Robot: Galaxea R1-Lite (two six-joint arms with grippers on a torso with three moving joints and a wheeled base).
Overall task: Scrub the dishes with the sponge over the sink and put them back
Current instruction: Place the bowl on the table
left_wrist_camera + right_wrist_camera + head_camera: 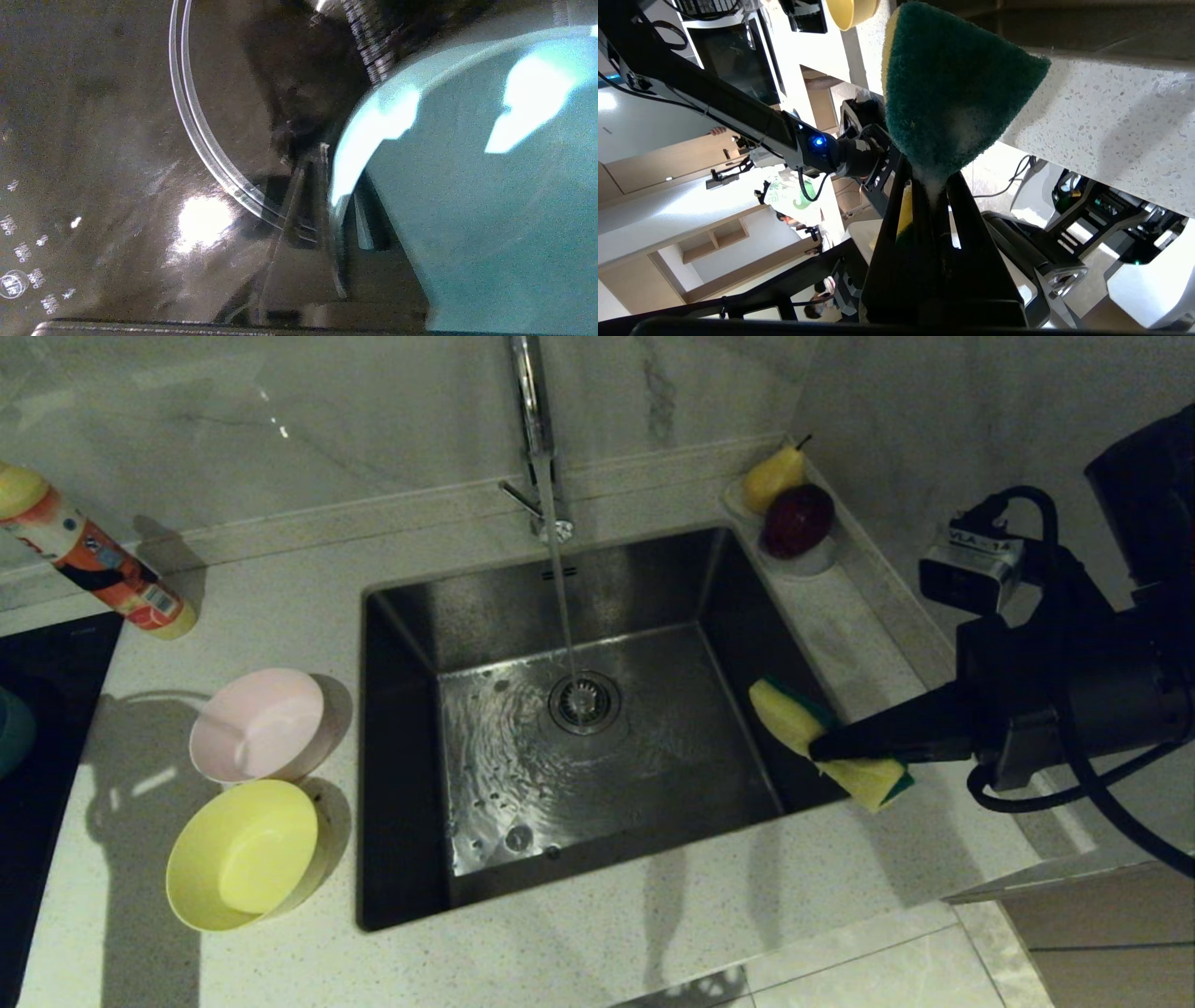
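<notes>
Speckled pale countertop (653, 915) surrounding steel sink (411, 644), water running onto drain. Black cooktop (37, 728) lying far left, mostly cut off. Pink bowl (257, 723) and yellow bowl (245, 854) sitting left of sink. Blue bowl (490, 186) pinched at rim by left gripper (343, 224), barely visible at left edge. Right gripper (826, 751) clamping sponge (794, 719) over sink's right edge.

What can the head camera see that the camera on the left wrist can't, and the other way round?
Only the head view shows the sink with water running, the pink bowl, the yellow bowl, and the right gripper clamping the sponge at the sink's right edge. Only the left wrist view shows the left gripper closed on the blue bowl's rim. Both show the black cooktop.
</notes>
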